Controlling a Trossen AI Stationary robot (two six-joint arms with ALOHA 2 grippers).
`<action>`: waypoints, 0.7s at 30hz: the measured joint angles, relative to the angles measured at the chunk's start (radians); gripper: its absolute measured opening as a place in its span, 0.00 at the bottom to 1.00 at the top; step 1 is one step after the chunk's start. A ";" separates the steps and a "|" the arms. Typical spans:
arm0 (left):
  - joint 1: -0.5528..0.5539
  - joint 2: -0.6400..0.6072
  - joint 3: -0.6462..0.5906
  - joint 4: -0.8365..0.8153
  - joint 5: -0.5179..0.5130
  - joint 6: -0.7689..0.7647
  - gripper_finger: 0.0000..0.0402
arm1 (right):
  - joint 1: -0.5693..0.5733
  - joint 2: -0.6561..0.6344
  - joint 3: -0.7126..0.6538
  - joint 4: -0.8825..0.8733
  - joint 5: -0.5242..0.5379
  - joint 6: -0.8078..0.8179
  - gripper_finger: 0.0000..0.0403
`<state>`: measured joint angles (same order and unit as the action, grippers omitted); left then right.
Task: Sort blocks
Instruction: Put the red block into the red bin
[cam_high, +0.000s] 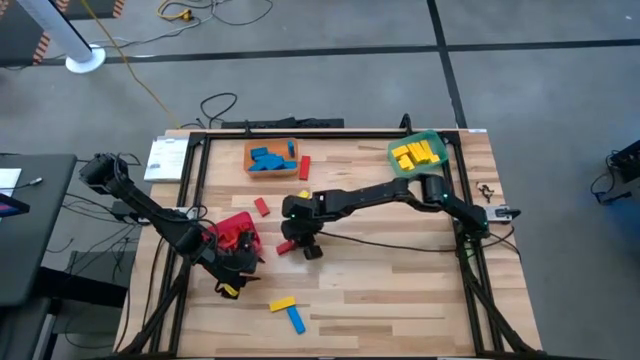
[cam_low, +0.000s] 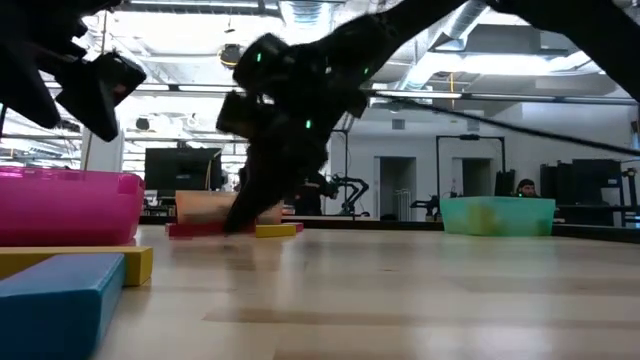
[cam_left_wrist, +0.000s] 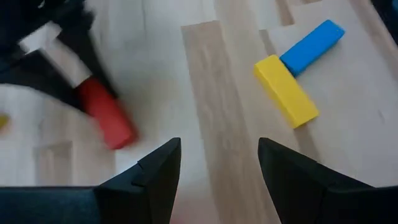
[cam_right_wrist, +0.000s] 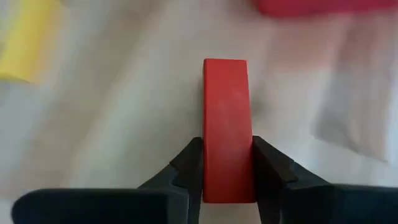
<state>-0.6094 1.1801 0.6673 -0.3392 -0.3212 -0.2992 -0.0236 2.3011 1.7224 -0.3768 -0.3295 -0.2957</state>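
Observation:
My right gripper (cam_right_wrist: 227, 149) is shut on a red block (cam_right_wrist: 225, 118) near the table's middle, just right of the red bin (cam_high: 236, 232). In the high view that block (cam_high: 287, 246) shows under the gripper (cam_high: 293, 241). My left gripper (cam_left_wrist: 217, 152) hangs open over the red bin's near side (cam_high: 243, 260) with nothing between its fingers. A yellow block (cam_high: 282, 303) and a blue block (cam_high: 296, 319) lie flat, touching, near the front edge. Two more red blocks (cam_high: 262, 207) (cam_high: 305, 167) lie flat farther back. My right gripper pinches the red block's two long sides (cam_right_wrist: 227, 177) between its two fingers, at the end nearest the wrist. The fingers slant down from the table's right side, and the block runs on ahead of them. Whether the block is clear of the table I cannot tell.
An orange bin (cam_high: 250, 150) holding blue blocks stands at the far side, a green bin (cam_high: 432, 138) holding yellow blocks at the far right. A small yellow piece (cam_high: 228, 291) lies near the left arm. Bare wood stretches across the right half of the table.

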 joint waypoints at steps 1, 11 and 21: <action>0.000 0.000 0.005 -0.009 -0.011 0.020 0.52 | 0.005 -0.011 0.000 -0.003 -0.022 0.014 0.29; -0.033 0.000 0.100 -0.011 -0.252 0.353 0.52 | 0.054 -0.158 0.001 0.000 -0.123 0.090 0.30; -0.068 0.000 0.151 -0.007 -0.401 0.607 0.52 | 0.063 -0.247 0.001 0.031 -0.169 0.134 0.30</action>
<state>-0.6777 1.1797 0.8181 -0.3458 -0.7223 0.3083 0.0399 2.0541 1.7233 -0.3459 -0.4987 -0.1620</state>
